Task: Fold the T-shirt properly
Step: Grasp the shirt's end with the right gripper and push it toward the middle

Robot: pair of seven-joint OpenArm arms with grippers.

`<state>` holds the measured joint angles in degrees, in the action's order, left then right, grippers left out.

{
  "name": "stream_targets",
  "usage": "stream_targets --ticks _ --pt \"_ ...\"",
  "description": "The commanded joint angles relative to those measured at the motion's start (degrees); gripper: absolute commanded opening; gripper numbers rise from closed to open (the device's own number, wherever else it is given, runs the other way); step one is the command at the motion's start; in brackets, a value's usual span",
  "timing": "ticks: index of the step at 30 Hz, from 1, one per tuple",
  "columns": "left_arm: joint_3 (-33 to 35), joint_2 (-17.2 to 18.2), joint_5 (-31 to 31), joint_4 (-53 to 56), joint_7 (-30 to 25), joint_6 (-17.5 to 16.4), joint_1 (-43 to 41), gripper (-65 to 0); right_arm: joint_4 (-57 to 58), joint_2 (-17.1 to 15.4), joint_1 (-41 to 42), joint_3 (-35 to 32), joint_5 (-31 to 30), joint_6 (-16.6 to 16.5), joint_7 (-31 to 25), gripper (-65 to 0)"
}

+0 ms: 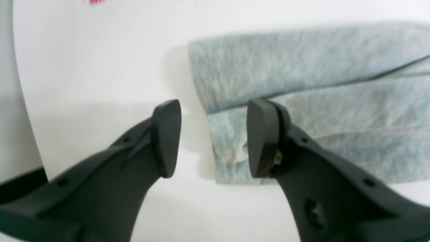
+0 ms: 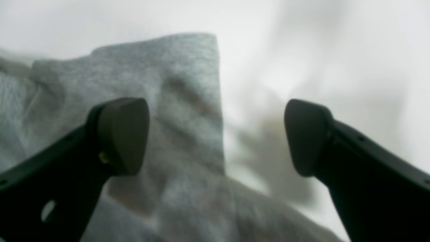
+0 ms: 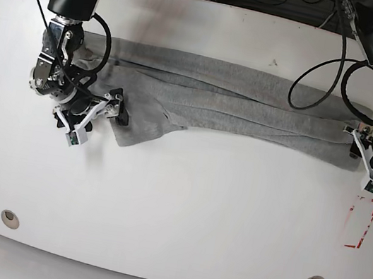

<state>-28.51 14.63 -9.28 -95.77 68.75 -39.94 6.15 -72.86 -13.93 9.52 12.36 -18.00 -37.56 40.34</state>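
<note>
Left gripper [image 1: 213, 137] beside T-shirt [image 1: 302, 77] edge

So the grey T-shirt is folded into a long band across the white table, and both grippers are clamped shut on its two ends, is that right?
Not quite. The T-shirt does lie as a long band across the white table, but neither gripper is shut. The left wrist view shows the left gripper open at one end of the cloth, and the right wrist view shows the right gripper open over the other end.

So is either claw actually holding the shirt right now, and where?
Neither holds it. The left claw is open over the T-shirt end by its corner; the right claw is open over the other end's edge.
</note>
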Motion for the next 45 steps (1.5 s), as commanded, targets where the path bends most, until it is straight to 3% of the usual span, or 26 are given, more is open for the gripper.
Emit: stream_targets --ticks 1,12,20,28,30,36,41,45 --pt "-0.37 1.06 -0.26 -1.24 -0.84 -0.06 0.22 -35.4 1.08 0.09 1.51 -0.36 -0.86 -0.20 -2.32 -3.6" --pt "-0.81 1.23 -0.26 -1.24 -0.84 -0.06 -0.57 -35.6 4.07 2.20 1.51 -5.02 -0.77 -0.02 -4.69 -3.8" --pt "-1.69 1.23 -0.26 -1.24 -0.84 -0.06 -0.57 -35.6 3.98 3.16 1.43 -5.46 -0.77 2.00 -4.69 -5.9" --pt "-1.69 1.23 -0.26 -1.24 -0.84 -0.06 -0.57 -35.6 3.98 3.43 1.51 -9.33 -0.77 2.18 -6.10 -22.7" --pt "-1.69 1.23 -0.26 -1.24 -0.84 -0.06 -0.57 -35.6 4.07 3.34 1.51 -9.94 -0.77 2.18 -6.80 -30.0" --pt "-1.69 1.23 -0.26 -1.07 -0.84 -0.06 -0.57 -35.6 4.07 3.34 1.43 -10.65 -0.77 1.82 -8.82 -62.9" --pt "-1.60 1.23 -0.26 -0.81 -0.84 -0.06 -0.57 -35.6 2.93 3.34 1.34 -10.65 -1.47 1.65 -8.82 -63.7" --pt "-1.42 1.23 -0.26 -0.81 -1.01 -0.06 -1.54 -35.6 -2.00 3.34 0.11 -10.29 -1.56 -1.60 -8.47 -65.0"
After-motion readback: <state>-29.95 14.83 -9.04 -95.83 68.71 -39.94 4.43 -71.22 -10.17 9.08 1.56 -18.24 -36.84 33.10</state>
